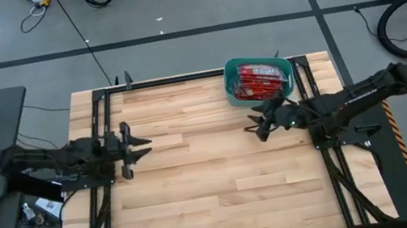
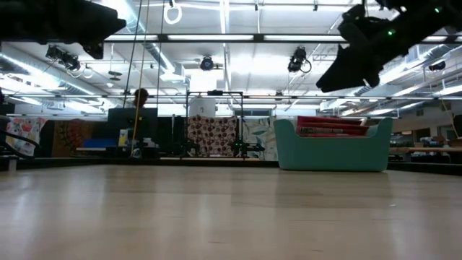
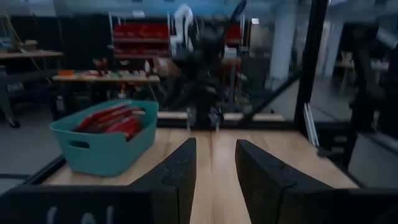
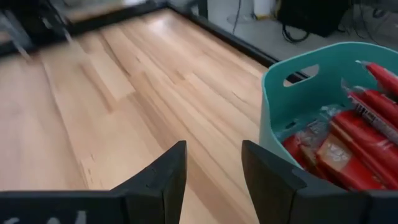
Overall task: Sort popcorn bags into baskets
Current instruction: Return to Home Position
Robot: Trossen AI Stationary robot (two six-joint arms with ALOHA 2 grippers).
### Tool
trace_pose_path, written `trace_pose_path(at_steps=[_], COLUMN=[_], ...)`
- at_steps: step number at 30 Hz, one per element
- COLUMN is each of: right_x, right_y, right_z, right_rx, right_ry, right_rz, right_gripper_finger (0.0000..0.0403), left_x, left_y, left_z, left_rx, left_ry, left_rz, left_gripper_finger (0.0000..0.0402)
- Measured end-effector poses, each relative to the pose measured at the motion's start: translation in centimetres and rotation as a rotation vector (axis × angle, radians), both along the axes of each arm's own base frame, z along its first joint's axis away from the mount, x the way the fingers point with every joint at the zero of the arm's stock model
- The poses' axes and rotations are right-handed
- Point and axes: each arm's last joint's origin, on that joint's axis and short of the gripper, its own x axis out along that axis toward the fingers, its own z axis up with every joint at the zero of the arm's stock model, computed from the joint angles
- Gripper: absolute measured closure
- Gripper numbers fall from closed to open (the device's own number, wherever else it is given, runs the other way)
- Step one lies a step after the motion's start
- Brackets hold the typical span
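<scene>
From above, the teal basket [image 1: 229, 87] sits at about 1 o'clock on the wooden table [image 1: 214, 178], against the far edge. The red popcorn bags [image 1: 257, 79] are packed inside it. The right gripper [image 1: 254, 125] hovers just at the basket's 6 o'clock. The left gripper [image 1: 143, 146] waits at the table's 9 o'clock, well apart from the basket.

At table height, the basket stands toward 3 o'clock, and the bags' upper edges show over its rim. The right arm [image 2: 364, 50] hangs dark above it (not touching the rim).

In the left wrist view, the two fingers [image 3: 177, 180] stand apart with nothing between them. The filled basket is farther off across the boards.

In the right wrist view, the fingers [image 4: 158, 180] are likewise spread and hold nothing. The basket's slotted wall is near one finger, with the bags lying stacked within.
</scene>
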Motion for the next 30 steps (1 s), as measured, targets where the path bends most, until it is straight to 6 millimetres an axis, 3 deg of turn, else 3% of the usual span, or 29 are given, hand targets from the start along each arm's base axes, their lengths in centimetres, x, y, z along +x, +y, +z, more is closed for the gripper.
trace_pose_path(at_steps=[13,17,30], right_x=[-4.3,-5.4,-5.5], right_y=[-0.1,0.1,1.6], right_z=[-5.0,-6.5,-6.6], right_rx=[0.078,0.116,0.193], right_ry=[-0.512,-0.575,-0.591], right_rz=[0.091,0.115,0.208], right_gripper_finger=[0.0245,0.0245,0.0245], left_x=[-2.3,-2.4,-2.3], left_y=[0.4,0.5,0.5], left_z=[-1.8,-2.6,-2.9], left_rx=[-0.069,-0.093,-0.103], left_ry=[-0.174,-0.186,-0.218], left_rz=[0.017,0.034,0.056], left_gripper_finger=[0.0285,0.0285,0.0285])
